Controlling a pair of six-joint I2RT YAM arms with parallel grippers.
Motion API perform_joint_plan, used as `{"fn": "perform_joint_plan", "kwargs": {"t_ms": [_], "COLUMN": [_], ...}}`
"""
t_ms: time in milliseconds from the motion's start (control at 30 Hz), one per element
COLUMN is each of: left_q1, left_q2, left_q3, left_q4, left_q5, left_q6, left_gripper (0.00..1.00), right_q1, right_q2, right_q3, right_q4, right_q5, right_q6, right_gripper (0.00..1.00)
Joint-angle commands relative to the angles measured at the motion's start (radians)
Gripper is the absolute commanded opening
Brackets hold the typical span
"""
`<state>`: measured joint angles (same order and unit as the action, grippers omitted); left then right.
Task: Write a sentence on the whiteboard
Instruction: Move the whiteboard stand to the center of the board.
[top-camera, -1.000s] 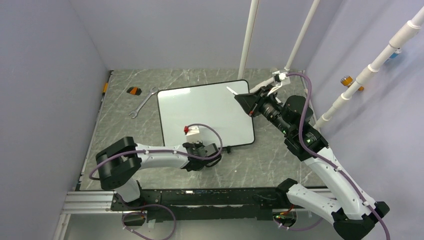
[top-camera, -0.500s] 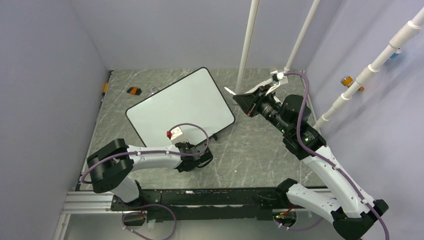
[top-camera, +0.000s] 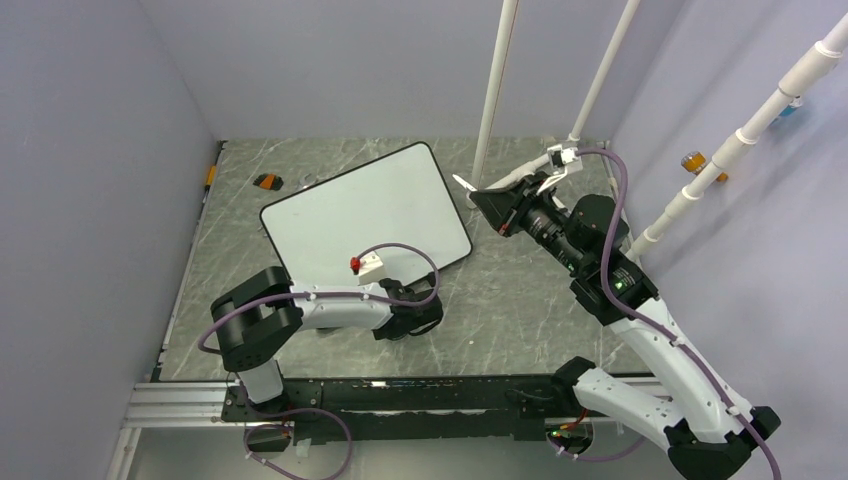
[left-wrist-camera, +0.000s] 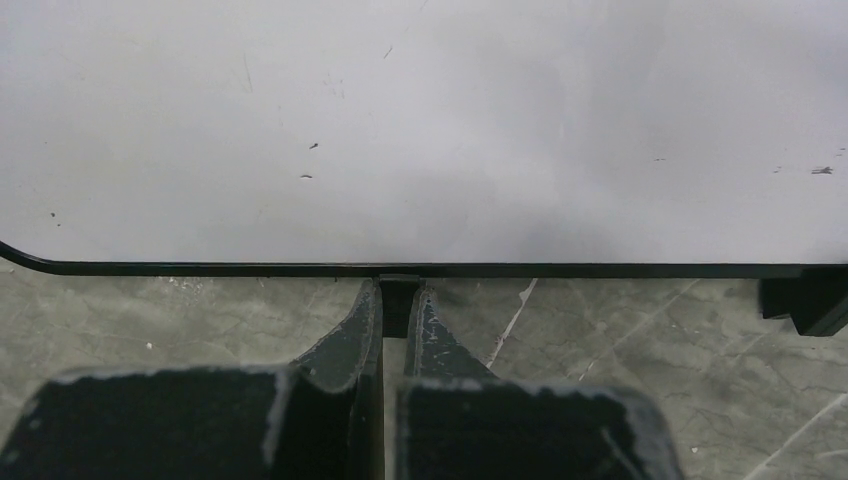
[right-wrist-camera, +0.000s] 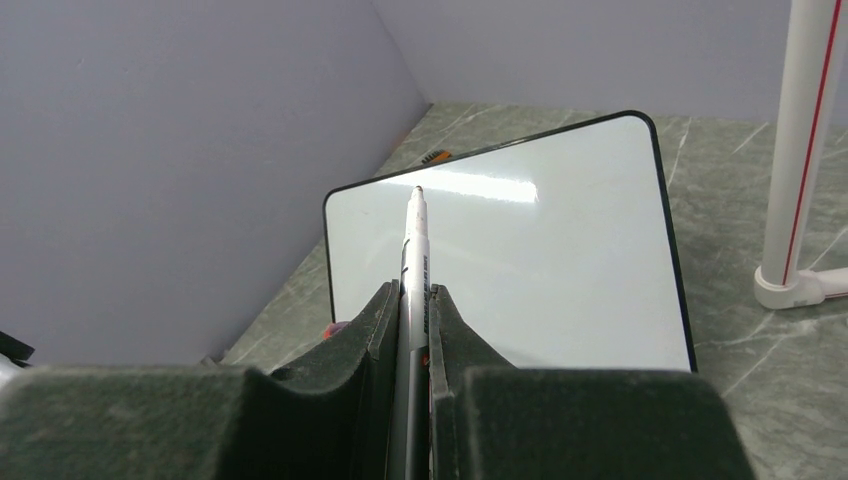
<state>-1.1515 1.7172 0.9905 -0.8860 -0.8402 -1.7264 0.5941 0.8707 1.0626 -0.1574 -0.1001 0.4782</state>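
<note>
Inspecting the left wrist view first: the left gripper (left-wrist-camera: 398, 300) is pinched almost shut on a small black foot (left-wrist-camera: 400, 290) under the thin dark rim of the whiteboard (left-wrist-camera: 420, 130). The board's smooth white face spreads directly ahead of the fingertips, bare apart from a few faint specks. No stroke of the sentence is visible here. In the right wrist view, the right gripper (right-wrist-camera: 412, 300) is clamped narrowly around a slim white marker (right-wrist-camera: 414, 250), its dark tip pointing forward. The board lies ahead of and below that tip, apart from it, and is glossy, flat, round-cornered and blank. In the top external view the board rests skewed on the grey veined table (top-camera: 520, 300), its near edge at the left gripper and its right edge near the marker tip. A small orange-and-black object (top-camera: 266, 181) lies beyond the board's far corner, well apart from both grippers. Judgement: writing has not begun. The board is held and the pen is ready, so the whole sentence is left to do.
</note>
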Motion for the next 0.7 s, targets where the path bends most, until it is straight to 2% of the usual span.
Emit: {"fn": "perform_joint_plan", "kwargs": {"t_ms": [0,167,333,433,567,667], "left_q1": [-0.013,-0.039,-0.053,-0.065,-0.084,-0.089], "left_q2": [0.019,0.018,-0.034,-0.064,-0.124,-0.171], "left_q3": [-0.008,0.009,-0.023,-0.039,-0.057,-0.067], "left_q4": [-0.119,-0.101,-0.066,-0.052,-0.05,-0.019], "left_q5": [0.116,0.117,0.11,0.105,0.083,0.091], "left_q6": [0.005,0.027,0.052,0.082,0.141,0.253], "left_gripper": [0.0,0.07,0.25,0.43,0.72,0.84], "right_q1": [-0.002,-0.002,-0.003,-0.002,-0.002,-0.002], "right_q2": [-0.027,-0.044,-0.057,-0.063,-0.069,-0.071], "right_q3": [-0.009,-0.013,-0.014,-0.012,-0.007,-0.005], "right_q4": [0.019,0.003,-0.011,-0.02,-0.032,-0.036], "right_q5": [0.027,0.038,0.052,0.058,0.064,0.068], "right_q6": [-0.016,-0.035,-0.052,-0.062,-0.072,-0.079], "right_gripper": [0.0,0.0,0.0,0.0,0.0,0.0]}}
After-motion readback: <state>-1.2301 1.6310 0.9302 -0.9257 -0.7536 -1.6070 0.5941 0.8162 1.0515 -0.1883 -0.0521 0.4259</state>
